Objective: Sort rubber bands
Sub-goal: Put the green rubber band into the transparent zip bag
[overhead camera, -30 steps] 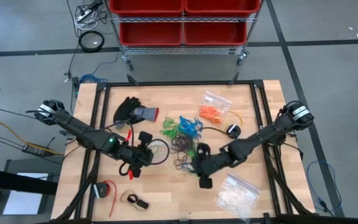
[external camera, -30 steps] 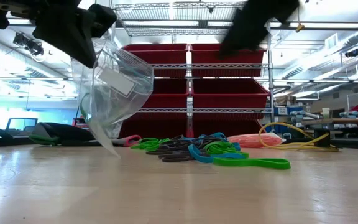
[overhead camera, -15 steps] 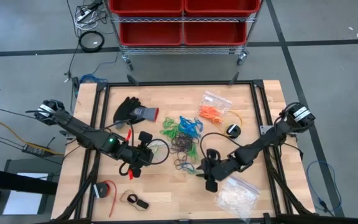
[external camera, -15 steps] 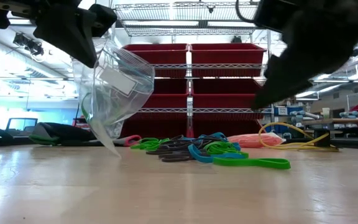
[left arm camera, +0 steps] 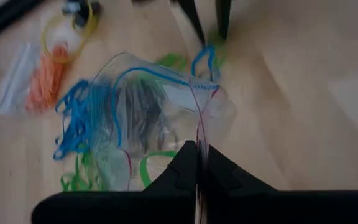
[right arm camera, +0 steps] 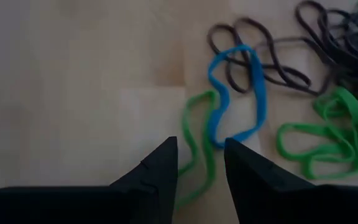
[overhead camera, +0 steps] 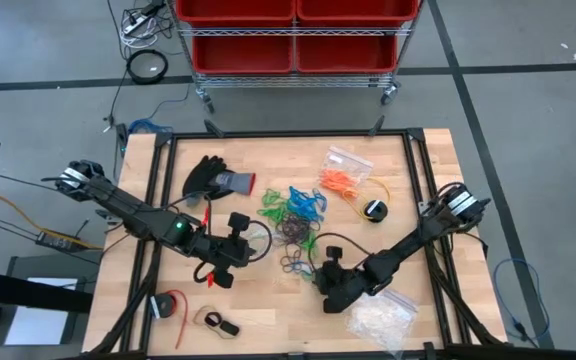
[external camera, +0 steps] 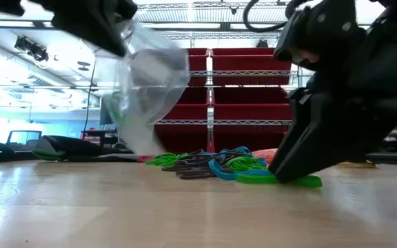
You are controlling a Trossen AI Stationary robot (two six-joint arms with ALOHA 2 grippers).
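The rubber bands [overhead camera: 293, 212] lie in a loose pile of green, blue and black loops mid-table, with more black ones [overhead camera: 292, 265] nearer the front. Orange ones sit in a small clear bag [overhead camera: 344, 172]. My left gripper [overhead camera: 238, 243] is shut on a clear zip bag [external camera: 150, 89], held above the table left of the pile. My right gripper [right arm camera: 201, 149] is open and low over the table at the pile's near side. Its fingers stand on either side of a green band [right arm camera: 199, 163] that lies flat next to a blue one [right arm camera: 238, 93]. My left gripper pinches the zip bag's edge by its mouth [left arm camera: 199, 134] between its two shut fingers, slanting down from the table's left. The bag hangs open below and ahead of the fingers, slack. I cannot tell whether my right gripper touches the green band or the table.
A black glove [overhead camera: 213, 178] lies far left. A yellow cable with a black plug [overhead camera: 373, 207] lies right of the pile. A clear bag of whitish pieces [overhead camera: 378, 315] is at the near right, and a red roll [overhead camera: 168, 305] at the near left. Red bins stand beyond the table.
My right gripper has come down from well above the table to just over the green band, tipping more steeply downward. My left gripper has tipped upward, and the zip bag has swung up and toward the pile, its lower tip now higher than before.
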